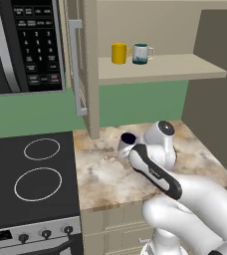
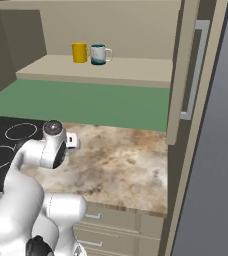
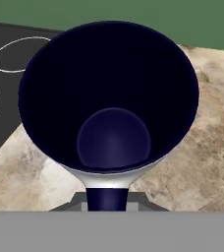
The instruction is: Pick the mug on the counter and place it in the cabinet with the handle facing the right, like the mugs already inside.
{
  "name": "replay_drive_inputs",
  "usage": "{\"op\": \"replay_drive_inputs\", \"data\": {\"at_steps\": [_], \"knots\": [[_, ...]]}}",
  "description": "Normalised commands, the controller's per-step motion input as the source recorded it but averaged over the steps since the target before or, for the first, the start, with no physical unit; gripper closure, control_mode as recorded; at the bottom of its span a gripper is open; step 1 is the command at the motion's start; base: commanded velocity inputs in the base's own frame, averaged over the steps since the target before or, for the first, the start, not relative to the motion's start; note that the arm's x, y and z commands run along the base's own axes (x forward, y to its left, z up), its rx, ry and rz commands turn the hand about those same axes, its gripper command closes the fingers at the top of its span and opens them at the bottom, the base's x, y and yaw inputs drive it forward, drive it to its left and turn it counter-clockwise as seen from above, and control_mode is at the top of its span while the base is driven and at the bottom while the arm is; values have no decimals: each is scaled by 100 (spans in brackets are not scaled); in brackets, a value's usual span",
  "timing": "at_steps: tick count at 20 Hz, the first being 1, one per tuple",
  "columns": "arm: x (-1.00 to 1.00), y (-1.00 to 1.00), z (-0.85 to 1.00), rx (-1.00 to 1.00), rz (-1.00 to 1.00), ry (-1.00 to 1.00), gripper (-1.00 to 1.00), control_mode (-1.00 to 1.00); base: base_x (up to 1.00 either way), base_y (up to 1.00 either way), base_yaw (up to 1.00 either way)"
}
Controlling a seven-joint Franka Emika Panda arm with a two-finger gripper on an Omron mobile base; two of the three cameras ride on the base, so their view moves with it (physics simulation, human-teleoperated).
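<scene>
- While the mug (image 3: 111,103) fills the hand view with its dark navy inside, its mouth turned to the camera, the gripper (image 3: 107,198) reads as fully closed on it; a navy part of the mug, the rim or the handle, sits at the point of the grip, and which of the two cannot be told.
- Seen from the left base view, the mug (image 1: 126,141) is low over the counter (image 1: 105,174), to the right of the stovetop (image 1: 31,174) and just in front of the arm's wrist; whether it touches the stone or is just lifted clear cannot be made out.
- Judged step: pick complete or nearly so, carry not yet begun. The cabinet (image 1: 185,69) shelf stands well above the counter, with the yellow mug (image 1: 119,53) and the white-and-teal mug (image 1: 141,54) side by side on it, handles to the right.
- Next move, as judged: raise the mug clear of the counter, bring it up to the shelf to the right of the two mugs, set it upright and turn it so that its handle faces right before release. The open door (image 1: 83,64) stands left of the shelf and needs clearance.
- Hidden or unclear: in the right base view the arm covers the mug almost entirely; the finger tips are masked by the mug in the hand view; the microwave (image 1: 21,45), left of the cabinet, is cut off by the picture edge.
</scene>
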Motion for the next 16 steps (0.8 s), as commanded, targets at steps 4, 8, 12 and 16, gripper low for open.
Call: {"op": "replay_drive_inputs", "data": {"at_steps": [4, 8, 12, 16], "knots": [[-1, -4, 72, -1, 39, 5, 100, -100, 0, 0, 0], [-1, 2, 71, 0, 35, 18, 100, -100, 0, 0, 0], [-9, 9, 57, -4, 36, 16, 100, -100, 0, 0, 0], [-28, 6, 38, -13, 30, 1, 100, -100, 0, 0, 0]]}}
